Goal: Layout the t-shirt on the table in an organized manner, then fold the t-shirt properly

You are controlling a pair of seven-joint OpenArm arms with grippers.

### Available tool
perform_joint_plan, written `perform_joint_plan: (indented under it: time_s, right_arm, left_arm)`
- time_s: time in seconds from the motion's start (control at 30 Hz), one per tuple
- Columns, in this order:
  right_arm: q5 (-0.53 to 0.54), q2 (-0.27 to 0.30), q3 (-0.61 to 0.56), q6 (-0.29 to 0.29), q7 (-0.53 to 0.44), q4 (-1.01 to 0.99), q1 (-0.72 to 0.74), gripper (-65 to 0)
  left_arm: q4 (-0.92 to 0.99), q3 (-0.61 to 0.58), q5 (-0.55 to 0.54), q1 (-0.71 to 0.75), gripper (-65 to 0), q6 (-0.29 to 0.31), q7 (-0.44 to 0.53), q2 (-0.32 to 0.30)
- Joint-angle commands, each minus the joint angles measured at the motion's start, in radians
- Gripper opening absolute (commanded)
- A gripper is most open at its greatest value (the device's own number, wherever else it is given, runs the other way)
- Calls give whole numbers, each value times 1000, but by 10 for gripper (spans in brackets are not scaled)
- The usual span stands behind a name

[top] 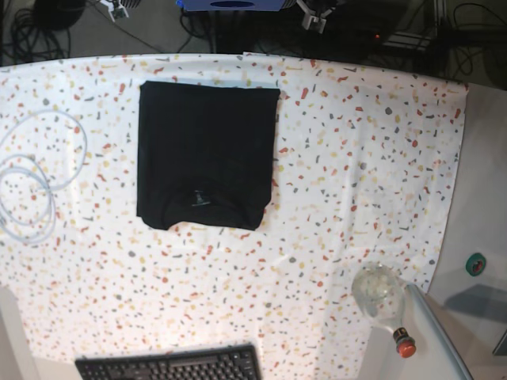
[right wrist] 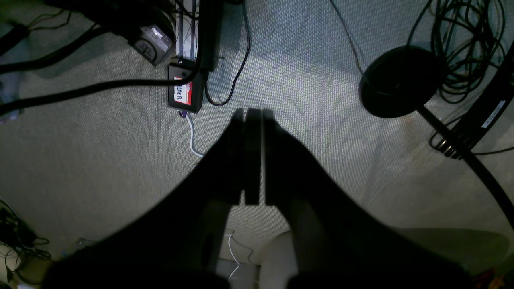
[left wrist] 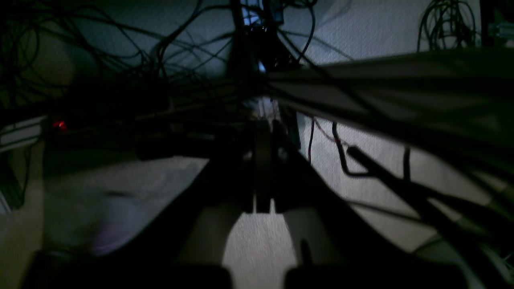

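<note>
Black short-sleeved t-shirt (top: pixel 206 154): soft matt cloth, lying smooth with few creases. White table (top: pixel 356 158) speckled with red, yellow and grey flecks: smooth surface, slight sheen; clear bottle with red cap (top: pixel 384 301): glossy, transparent. Grey floor (right wrist: pixel 100 152) under the right wrist camera: rough woven carpet texture, matt.
</note>
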State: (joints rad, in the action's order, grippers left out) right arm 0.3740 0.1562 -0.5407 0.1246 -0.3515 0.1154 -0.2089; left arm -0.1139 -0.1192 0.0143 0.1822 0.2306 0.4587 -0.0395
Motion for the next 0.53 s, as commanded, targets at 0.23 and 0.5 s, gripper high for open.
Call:
perform_joint_plan:
  time_s: [0.23,0.5]
  right_arm:
    - [1,-14,3,-1,-4,-4,33,-650]
    - [0,-17,-5,-1,-4,-4,38,-650]
  left_arm:
    - [23,-1,0,53,-650,-3,7,0]
    - [27,0,0,70,-650,-3,2,3]
